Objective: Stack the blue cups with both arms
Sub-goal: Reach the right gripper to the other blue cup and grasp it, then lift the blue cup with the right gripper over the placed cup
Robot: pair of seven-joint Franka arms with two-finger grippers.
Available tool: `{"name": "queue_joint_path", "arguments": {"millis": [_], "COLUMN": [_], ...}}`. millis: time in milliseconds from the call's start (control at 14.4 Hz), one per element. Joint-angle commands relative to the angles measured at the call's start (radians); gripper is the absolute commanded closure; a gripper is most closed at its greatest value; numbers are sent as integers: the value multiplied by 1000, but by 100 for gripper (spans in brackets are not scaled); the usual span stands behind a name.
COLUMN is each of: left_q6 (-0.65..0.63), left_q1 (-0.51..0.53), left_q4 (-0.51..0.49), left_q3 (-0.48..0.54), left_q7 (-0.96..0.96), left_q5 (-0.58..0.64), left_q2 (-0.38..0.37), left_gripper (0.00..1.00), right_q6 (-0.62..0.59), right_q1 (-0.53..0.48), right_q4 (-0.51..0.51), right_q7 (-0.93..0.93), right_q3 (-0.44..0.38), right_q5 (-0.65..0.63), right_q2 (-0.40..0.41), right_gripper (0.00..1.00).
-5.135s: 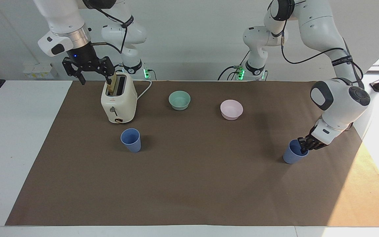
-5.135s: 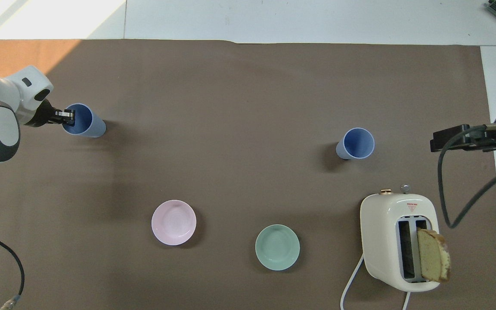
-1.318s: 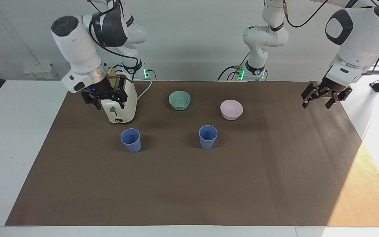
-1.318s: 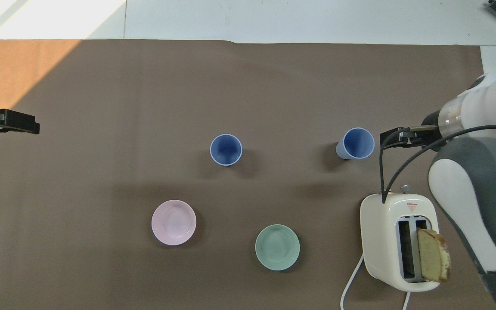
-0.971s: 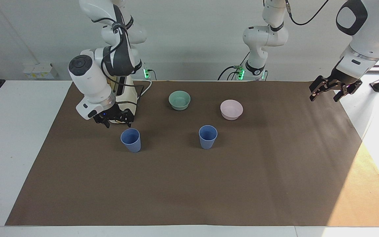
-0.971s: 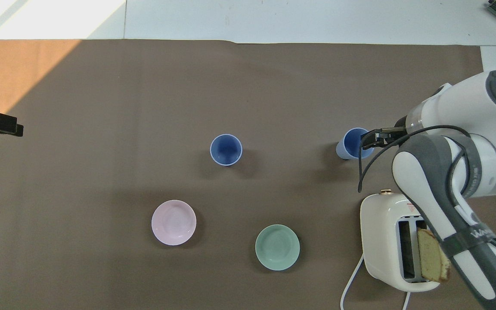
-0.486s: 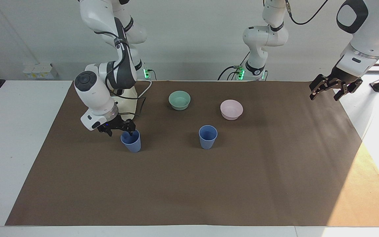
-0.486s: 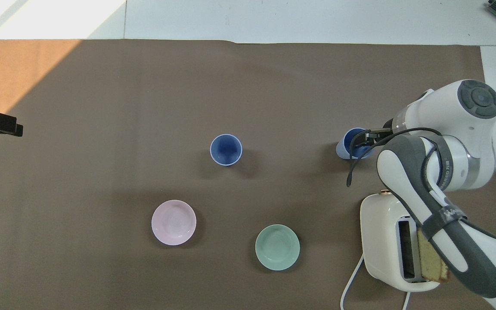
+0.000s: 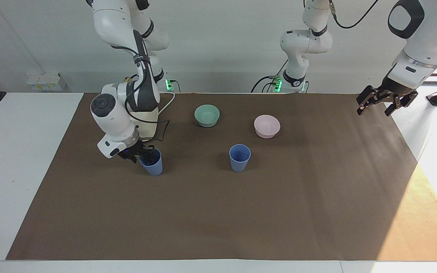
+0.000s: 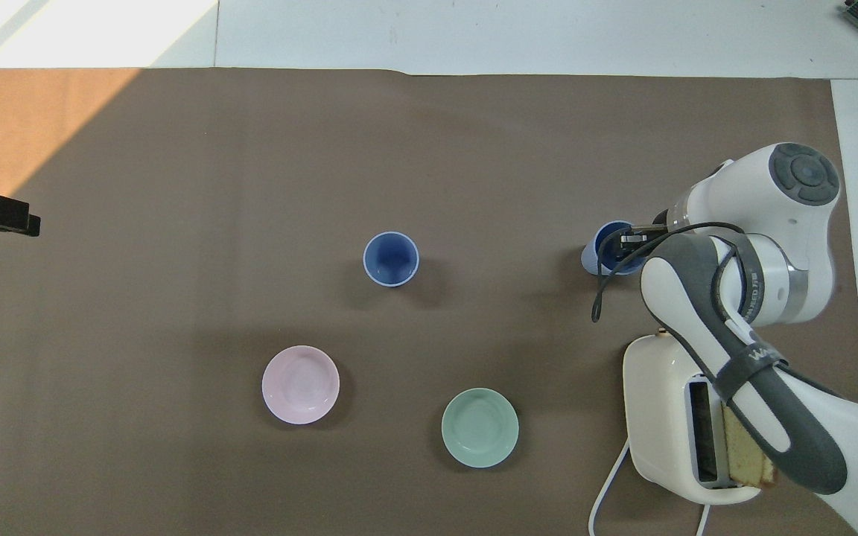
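Brown mat [image 9: 218, 212] over most of tabletop; cream toaster [image 10: 660, 417] w/ bread slice [image 10: 748, 458] by robots' edge, toward right arm's end, partly hidden by arm; mint bowl [image 9: 207, 115] and pink bowl [image 9: 267, 126] near robots' edge, mid-table. Blue cup [image 9: 152, 164] upright toward right arm's end, farther from robots than toaster; right gripper [image 9: 142, 155] down at its rim, one finger inside, one outside, whether clamped: cannot tell. Second blue cup [image 9: 239, 157] upright mid-table, untouched, well apart from first. Left gripper [image 9: 384, 101] raised over side at left arm's end, well away from robots' edge, fingers spread, holding nothing.
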Motion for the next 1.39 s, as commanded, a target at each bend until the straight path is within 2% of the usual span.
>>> {"name": "queue_joint_path", "arguments": {"millis": [0,208,347,902,1041,1318], "left_q6": [-24,-24,-22,-39,-44,-34], "left_q1": [9,5,4,1,1,12], "left_q4": [15,15,15,15,15,17], "left_q3": [-8,-8,-8,-8,-10,-10], "left_q7": [2,2,2,-4,-10,-10], "left_q5": [9,11,11,11,11,11], "left_q2": [2,2,2,2,1,1], "left_gripper": [0,0,0,0,0,0], "right_q6": [12,9,-15,-394,-388,-391], "right_q1": [-2,-2,1,7,71,226], "right_q4": [-3,8,52,417,454,615], "right_q7": [-25,-20,-17,135,191,486], "right_q3": [1,1,2,82,107,107], "right_q5": [12,12,12,12,-3,-6], "right_q2": [-6,-2,-3,-6,4,76], "right_gripper": [100,100,100,100,100,100]}}
